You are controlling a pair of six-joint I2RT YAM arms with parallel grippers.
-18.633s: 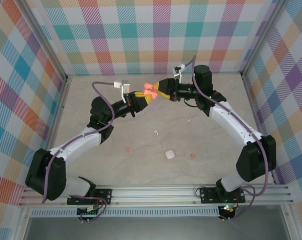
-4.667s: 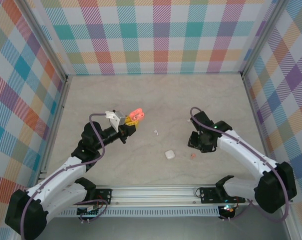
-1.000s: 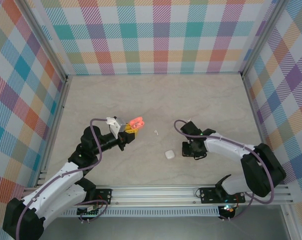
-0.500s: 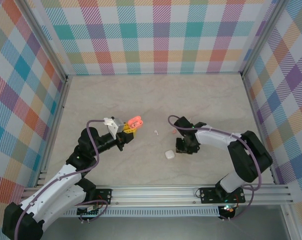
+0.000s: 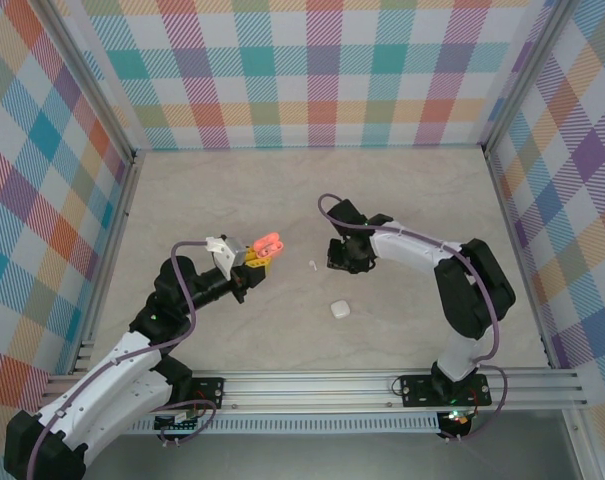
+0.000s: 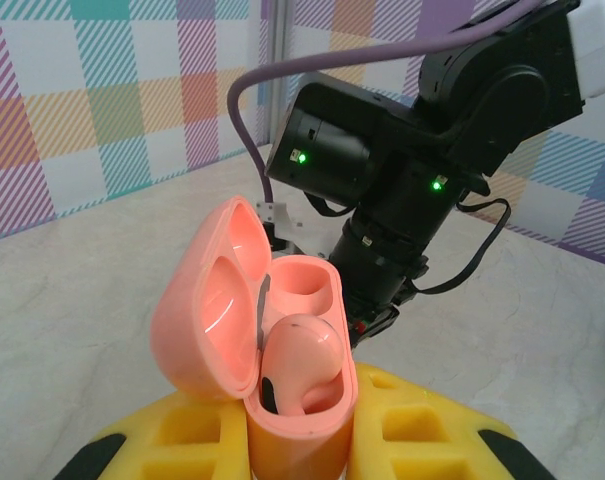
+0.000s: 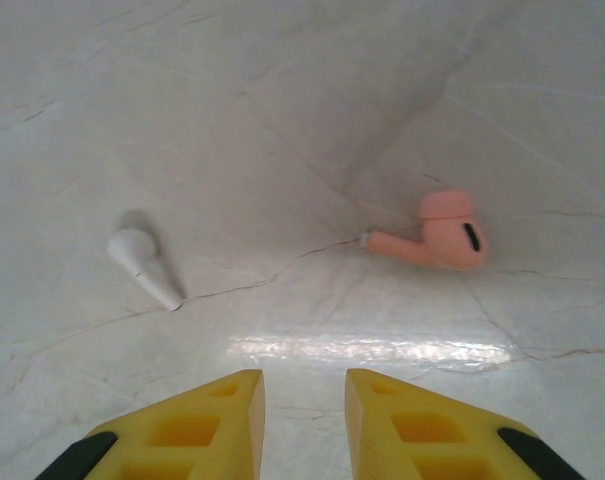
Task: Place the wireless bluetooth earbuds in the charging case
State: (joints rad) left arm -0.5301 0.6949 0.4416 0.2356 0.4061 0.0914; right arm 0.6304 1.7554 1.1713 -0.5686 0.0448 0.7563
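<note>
Salmon-pink earbud lies loose on the surface, ahead of the right claw and off toward its right finger, with the stem pointing back across the claw's centre line. A white earbud lies ahead on the opposite side, beyond the left finger. The right claw is released: its yellow fingers stand a narrow gap apart with nothing between them.

The left claw is clenched on the lower body of the salmon-pink charging case, with the lid hinged back. One pink earbud sits in the socket nearer that claw, and the farther socket is empty.

The step in hand looks like picking up the loose pink bud for that empty socket. To do it well, the right claw should slide toward its right-finger side until the bud is centred between the fingers, probably with the jaws opened wider first. The rounded head is a better hold than the thin stem, which then hangs free to enter the socket. Such small, smooth plastic may squirt out, so a slow close with the tips low at the surface seems wise, well clear of the white bud. The left claw does best holding the case steady, mouth up
</note>
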